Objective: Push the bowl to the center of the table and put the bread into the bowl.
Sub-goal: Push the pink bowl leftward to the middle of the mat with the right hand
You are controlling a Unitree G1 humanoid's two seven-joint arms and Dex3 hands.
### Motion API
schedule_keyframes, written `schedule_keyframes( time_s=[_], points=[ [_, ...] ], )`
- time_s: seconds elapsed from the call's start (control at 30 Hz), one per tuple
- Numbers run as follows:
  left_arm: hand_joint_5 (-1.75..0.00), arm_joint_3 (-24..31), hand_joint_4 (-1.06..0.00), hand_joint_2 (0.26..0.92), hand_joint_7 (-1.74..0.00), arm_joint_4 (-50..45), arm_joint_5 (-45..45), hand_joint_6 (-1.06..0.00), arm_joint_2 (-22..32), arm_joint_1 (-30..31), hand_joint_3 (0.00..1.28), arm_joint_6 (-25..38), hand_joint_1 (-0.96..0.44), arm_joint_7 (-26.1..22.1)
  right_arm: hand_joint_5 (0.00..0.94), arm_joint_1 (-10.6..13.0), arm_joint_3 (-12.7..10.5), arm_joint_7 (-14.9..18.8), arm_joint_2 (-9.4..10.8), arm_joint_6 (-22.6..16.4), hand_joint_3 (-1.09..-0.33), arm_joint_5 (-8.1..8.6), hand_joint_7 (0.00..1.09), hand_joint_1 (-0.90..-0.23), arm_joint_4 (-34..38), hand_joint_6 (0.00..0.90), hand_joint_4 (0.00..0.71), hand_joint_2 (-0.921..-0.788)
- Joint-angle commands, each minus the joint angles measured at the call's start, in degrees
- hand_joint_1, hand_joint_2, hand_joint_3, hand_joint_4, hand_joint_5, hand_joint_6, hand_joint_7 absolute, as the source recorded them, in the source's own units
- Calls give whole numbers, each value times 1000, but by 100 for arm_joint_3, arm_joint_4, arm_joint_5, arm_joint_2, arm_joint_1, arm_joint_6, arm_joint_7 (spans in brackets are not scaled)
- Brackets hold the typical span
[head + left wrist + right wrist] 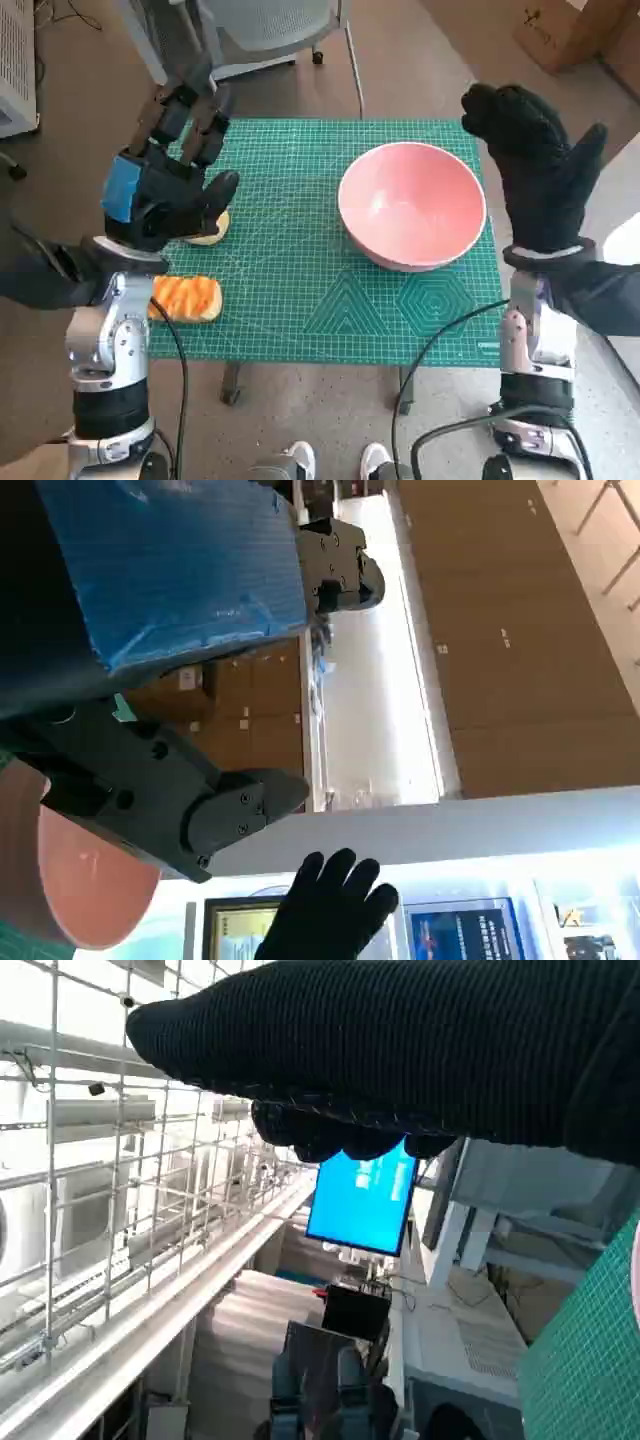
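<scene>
A pink bowl (412, 205) stands on the right half of the green mat-covered table (300, 290), close to the right edge. A striped orange-brown bread (186, 297) lies near the front left corner. A paler piece of bread (212, 230) peeks out from under my left hand (165, 175), which hovers above the table's left side with fingers spread and nothing in it. My gloved right hand (540, 165) is raised just right of the bowl, fingers apart and empty. The left wrist view shows the bowl (80, 880) and the glove (330, 910).
An office chair (270, 30) stands behind the table, and a cardboard box (570, 30) sits on the floor at the back right. A person's feet (290, 462) show by the front edge. Cables hang along both forearms.
</scene>
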Motion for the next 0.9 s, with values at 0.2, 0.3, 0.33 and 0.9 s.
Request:
schedule_keyframes(
  time_s=[0.2, 0.3, 0.33, 0.9],
  points=[
    [-2, -35, -4, 674, -415, -133, -59, 1, -61, 21, 734, 83, -325, 101, 0, 219, -3, -23, -64, -1, -586, -67, 0, -616, -55, 407, 249, -921],
    [-2, -57, -4, 677, -412, -158, -46, 1, -78, 25, 732, 92, -321, 128, 0, 233, -12, -19, -75, -15, -587, -67, 0, -616, -53, 407, 249, -921],
    [-2, -63, -4, 681, -412, -162, -41, 1, -82, 26, 734, 91, -318, 132, 0, 232, -16, -15, -80, -18, -587, -64, 0, -617, -44, 407, 249, -921],
    [-2, -102, -3, 715, -411, -96, -45, 1, -75, -8, 749, 58, -307, 92, 0, 325, -34, -52, -114, 32, -590, -53, 0, -622, -145, 400, 248, -921]
  ],
)
